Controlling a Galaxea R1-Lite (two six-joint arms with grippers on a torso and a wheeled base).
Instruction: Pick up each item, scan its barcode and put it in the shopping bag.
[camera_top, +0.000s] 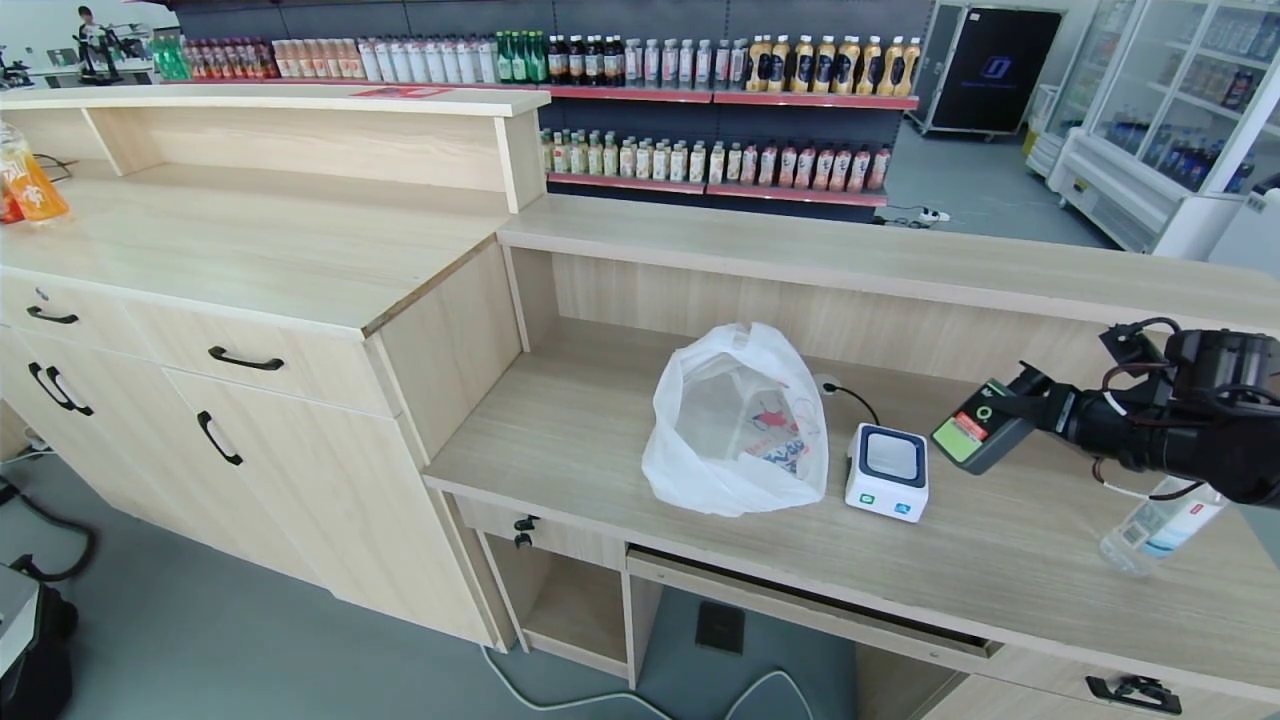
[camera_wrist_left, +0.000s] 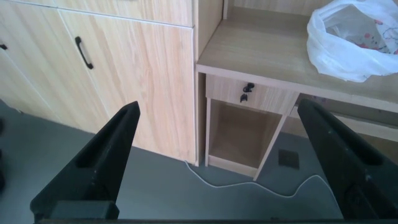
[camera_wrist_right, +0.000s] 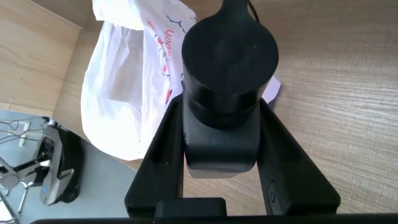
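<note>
My right gripper (camera_top: 1012, 410) is shut on a black canister (camera_top: 972, 430) with a green and red label, held just right of and a little above the white barcode scanner (camera_top: 887, 470) on the lower counter. In the right wrist view the canister (camera_wrist_right: 230, 56) sits between the gripper (camera_wrist_right: 227, 149) fingers, to the right of the white plastic shopping bag (camera_wrist_right: 134, 81). The bag (camera_top: 738, 420) stands open left of the scanner. A clear water bottle (camera_top: 1160, 522) lies on the counter under my right arm. My left gripper (camera_wrist_left: 224, 168) hangs open and empty over the floor beside the cabinet.
The raised counter (camera_top: 250, 250) with drawers stands to the left, with an orange drink bottle (camera_top: 30, 185) at its far end. A back ledge (camera_top: 850, 255) runs behind the bag and scanner. The scanner's cable (camera_top: 850, 395) trails toward the back wall. Shelves of bottles line the room behind.
</note>
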